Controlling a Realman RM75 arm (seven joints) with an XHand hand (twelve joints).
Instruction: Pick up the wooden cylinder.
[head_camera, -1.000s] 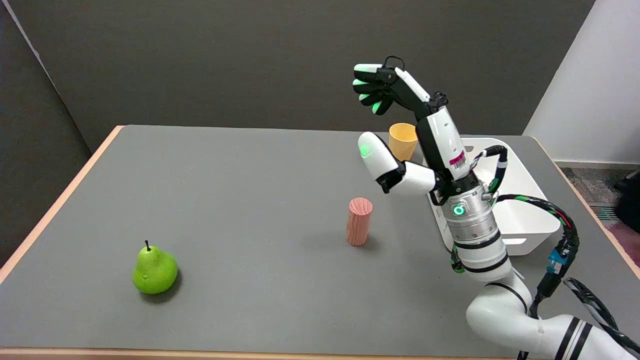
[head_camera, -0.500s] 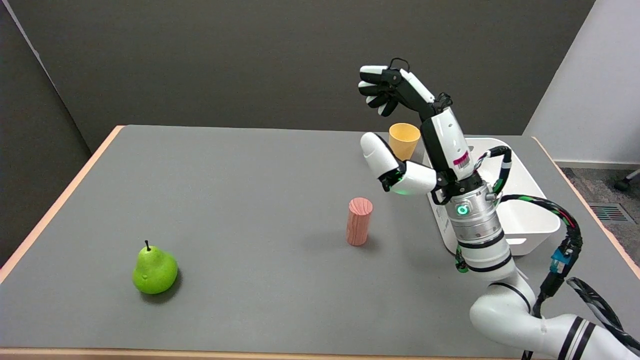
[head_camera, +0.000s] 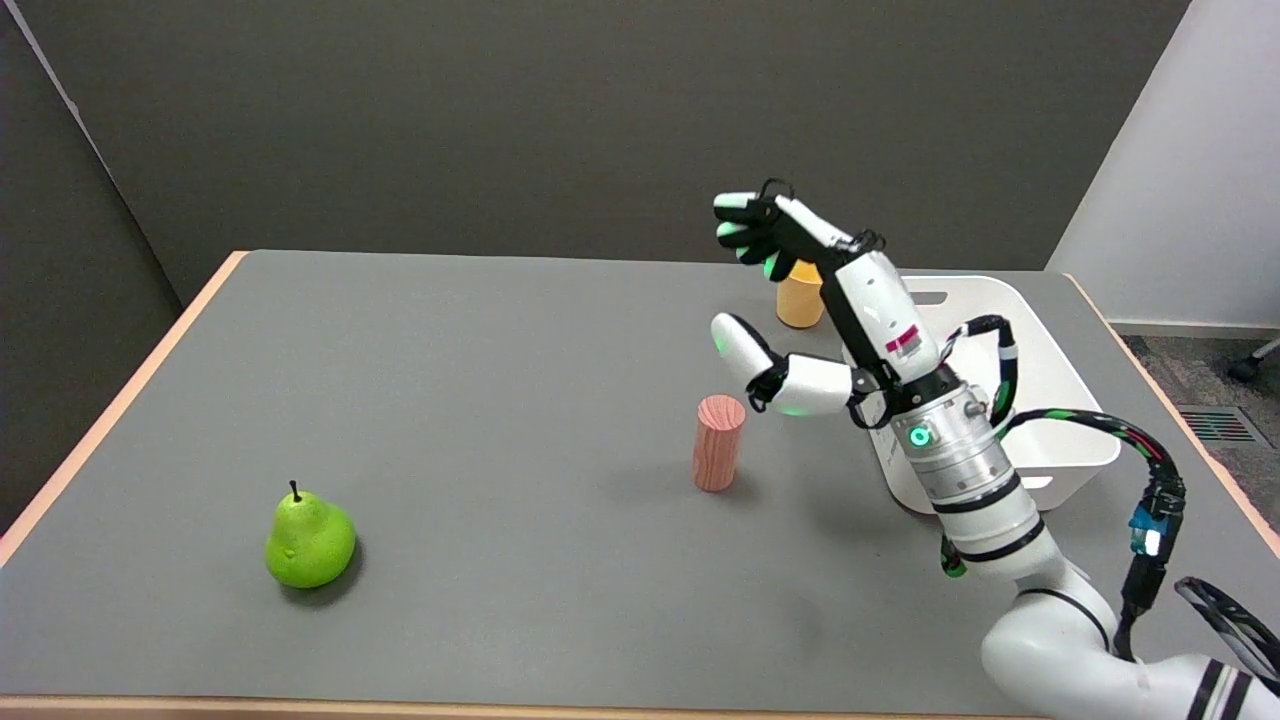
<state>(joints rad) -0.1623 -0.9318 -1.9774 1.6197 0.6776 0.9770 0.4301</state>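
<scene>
Head view shows the right hand (head_camera: 800, 300) spread wide, holding nothing; the upright wooden cylinder (head_camera: 718, 442) stands just below its thumb, so it should descend squarely around it.

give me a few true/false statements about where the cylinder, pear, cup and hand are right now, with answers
1. The wooden cylinder stands upright on the table. True.
2. The right hand is holding the wooden cylinder. False: the hand is open in the air above and to the right of it, touching nothing.
3. The green pear sits near the table's front left, far from the cylinder. True.
4. The yellow cup is inside the white bin. False: it stands on the table just left of the bin, partly hidden behind the hand.
5. The pear lies inside the white bin. False: it rests on the bare table.
</scene>
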